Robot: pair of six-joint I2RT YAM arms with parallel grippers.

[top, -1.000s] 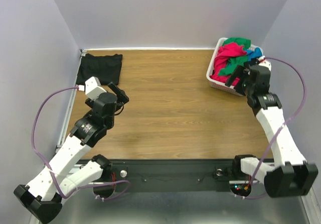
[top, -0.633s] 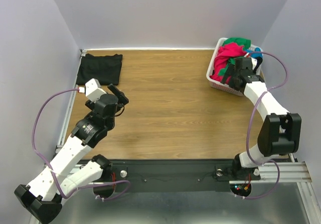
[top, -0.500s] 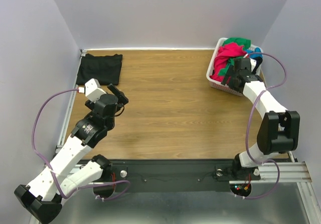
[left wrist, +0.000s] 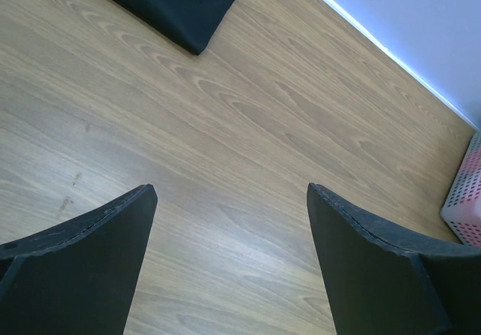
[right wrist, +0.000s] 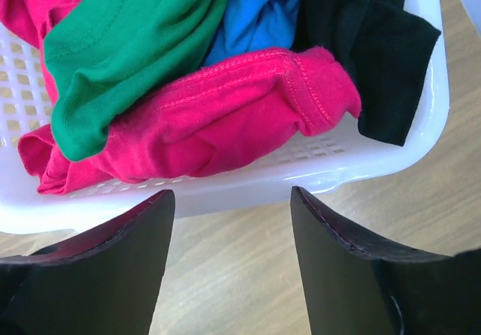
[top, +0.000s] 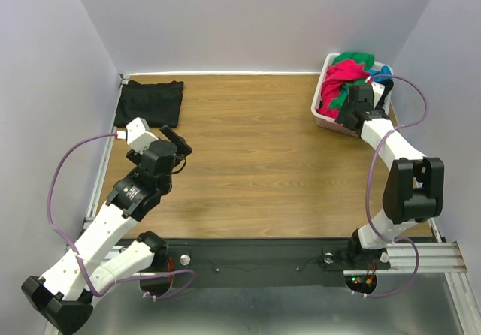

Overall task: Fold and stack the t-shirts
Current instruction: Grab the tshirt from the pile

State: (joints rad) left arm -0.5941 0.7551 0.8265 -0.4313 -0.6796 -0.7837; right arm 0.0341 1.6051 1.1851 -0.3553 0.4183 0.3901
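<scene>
Evidently set to pick: the right gripper (right wrist: 229,200) hangs part-open over the basket's (right wrist: 391,151) pink shirt (right wrist: 240,117) — left gripper (left wrist: 229,192) hovers wide, empty.

one basket (right wrist: 225,188); one pink-red shirt (right wrist: 240,117); one green shirt (right wrist: 128,57); one blue shirt (right wrist: 259,12); two black shirts (top: 150,101) (right wrist: 368,42); two arms (top: 113,215) (top: 398,155)

No writing, label or number is legible anywhere.
</scene>
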